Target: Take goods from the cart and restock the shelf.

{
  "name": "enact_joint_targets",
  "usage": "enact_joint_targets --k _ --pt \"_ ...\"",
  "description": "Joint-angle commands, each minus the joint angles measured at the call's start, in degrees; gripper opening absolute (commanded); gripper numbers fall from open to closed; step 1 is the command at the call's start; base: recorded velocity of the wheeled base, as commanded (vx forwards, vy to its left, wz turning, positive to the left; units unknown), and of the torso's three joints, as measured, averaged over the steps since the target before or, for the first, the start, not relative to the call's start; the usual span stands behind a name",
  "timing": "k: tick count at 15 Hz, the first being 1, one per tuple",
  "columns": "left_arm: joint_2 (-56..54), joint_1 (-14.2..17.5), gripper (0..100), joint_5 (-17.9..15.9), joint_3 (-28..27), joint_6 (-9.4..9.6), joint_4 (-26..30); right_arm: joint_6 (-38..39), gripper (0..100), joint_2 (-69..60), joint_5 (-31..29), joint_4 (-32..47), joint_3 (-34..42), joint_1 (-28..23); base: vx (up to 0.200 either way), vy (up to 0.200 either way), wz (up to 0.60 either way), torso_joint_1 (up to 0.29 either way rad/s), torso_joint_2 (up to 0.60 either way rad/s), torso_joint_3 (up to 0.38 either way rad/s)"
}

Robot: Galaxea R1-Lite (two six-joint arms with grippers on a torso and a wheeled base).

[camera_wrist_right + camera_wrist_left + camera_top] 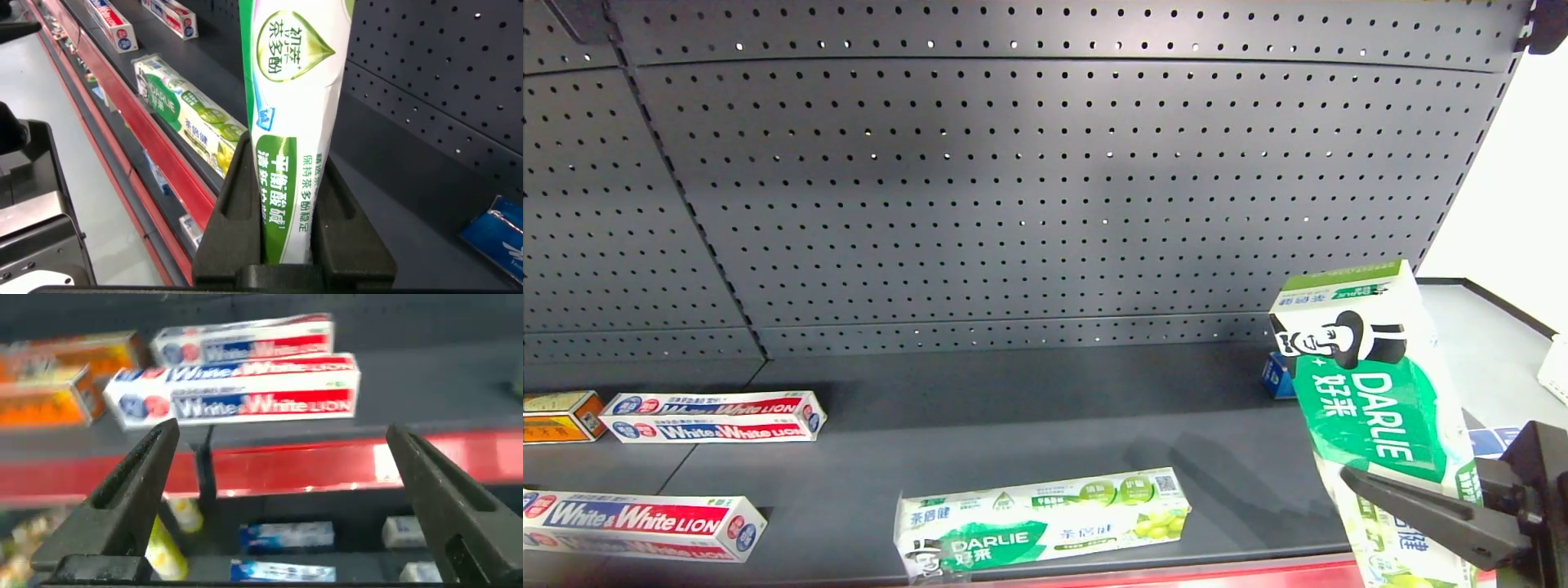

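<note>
— Right gripper sits closest, at 4 o'clock in the head view. It is clamped low on the green toothpaste box, which stands on end and leans off vertical by the shelf's front edge.
— What worries you?
— It's a long carton gripped near one end. I judge it could pivot in the jaws, or topple if it is let go upright. A small blue box sits just behind it at 3 o'clock, and a swing inward could knock that.
— And the twin green carton lying flat at 6 o'clock?
— It's near enough to be landed on if the placement drifts toward 9 o'clock. The red-and-white boxes at 8 o'clock are well apart.
— Left wrist view?
— Left gripper has its fingers spread wide and holds nothing. It faces the red shelf rail, with red-and-white boxes beyond. Little risk there.
— Right wrist view?
— One finger presses each side of the held carton. It's glossy white-and-green card with no dents that I can see. A slick surface like that would probably slide under a light squeeze.
</note>
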Motion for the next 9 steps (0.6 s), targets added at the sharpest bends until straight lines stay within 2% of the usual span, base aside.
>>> enact_joint_targets --k 1,2,3,4,5,6,7,8,9 --pt "-0.18 -0.07 100 -0.29 0.35 -0.25 -1.43 -0.1 0 -0.02 0.04 -0.09 0.12 0.09 0.0 0.0 0.0 0.0 0.0 0.0" --pt "-0.18 -0.07 100 -1.96 0.44 0.28 -1.69 -0.1 0 -0.11 0.04 -0.09 0.2 0.09 0.0 0.0 0.0 0.0 0.0 0.0" --pt "-0.18 -0.07 100 -6.53 0.44 0.1 -1.6 -0.1 0 -0.37 0.04 -0.09 0.12 0.09 0.0 0.0 0.0 0.0 0.0 0.0" --pt "-0.18 -0.07 100 -8.72 0.35 0.1 -1.51 -0.1 0 -0.37 0.04 -0.09 0.03 0.09 0.0 0.0 0.0 0.0 0.0 0.0" --pt "-0.18 -0.07 100 -11.45 0.26 0.89 -1.25 -0.02 0 -0.55 0.04 -0.09 0.29 0.09 0.0 0.0 0.0 0.0 0.0 0.0" --pt "-0.18 0.02 100 -11.54 -0.53 1.51 1.74 -0.02 0 -0.72 0.12 0.0 0.82 0.09 0.0 0.0 0.0 0.0 0.0 0.0" --pt "-0.18 0.11 100 -9.08 -1.06 1.07 2.7 -0.02 0 -0.63 0.12 0.08 1.08 0.09 0.0 0.0 0.0 0.0 0.0 0.0" --pt "-0.18 0.02 100 -3.01 -1.06 0.45 2.53 -0.02 0 -0.63 0.12 0.08 1.26 0.09 0.0 0.0 0.0 0.0 0.0 0.0" --pt "-0.18 0.02 100 -0.55 -0.79 0.36 2.0 -0.1 0 -0.63 0.12 0.0 1.26 0.09 0.0 0.0 0.0 0.0 0.0 0.0"
